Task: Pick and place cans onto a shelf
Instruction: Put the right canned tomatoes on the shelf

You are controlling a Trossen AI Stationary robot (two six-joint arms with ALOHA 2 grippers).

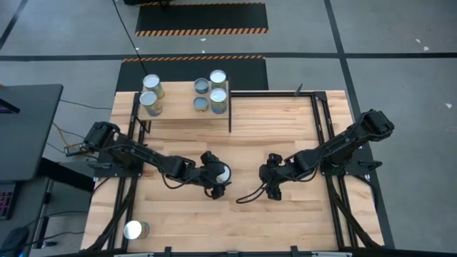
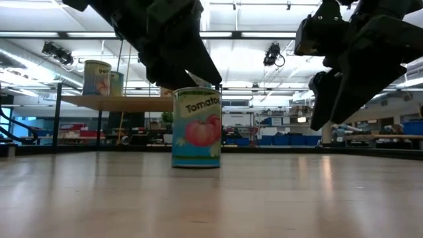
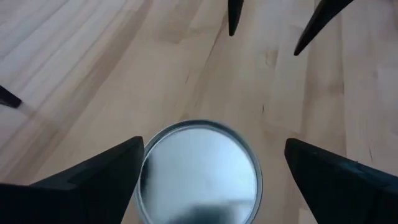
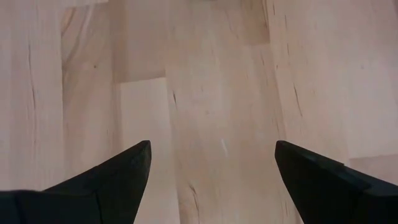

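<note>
A can [image 1: 223,173] with a shiny silver top and a pale label showing a tomato stands upright on its base [image 2: 196,164] at the table's middle. My left gripper [image 1: 220,182] is open just over it. In the left wrist view its two fingers flank the can's round top [image 3: 199,171]. My right gripper [image 1: 275,187] hangs open over bare wood to the right of the can, with nothing between its fingers [image 4: 211,180]. The shelf [image 1: 178,107] at the far edge carries several upright cans [image 1: 218,96]. Another can [image 1: 133,230] stands near the front left corner. My left gripper comes at the can slanting down from the table's left side, a finger on each side of the top. One finger [image 3: 118,174] shows right against the rim [image 3: 142,180]; I cannot tell whether it touches. The other finger stands apart from the can.
The shelf's thin black legs [image 1: 230,118] stand on the table behind the two grippers. A black cable [image 1: 250,194] hangs from my right gripper. Bare tabletop [image 1: 285,221] stretches toward the near edge.
</note>
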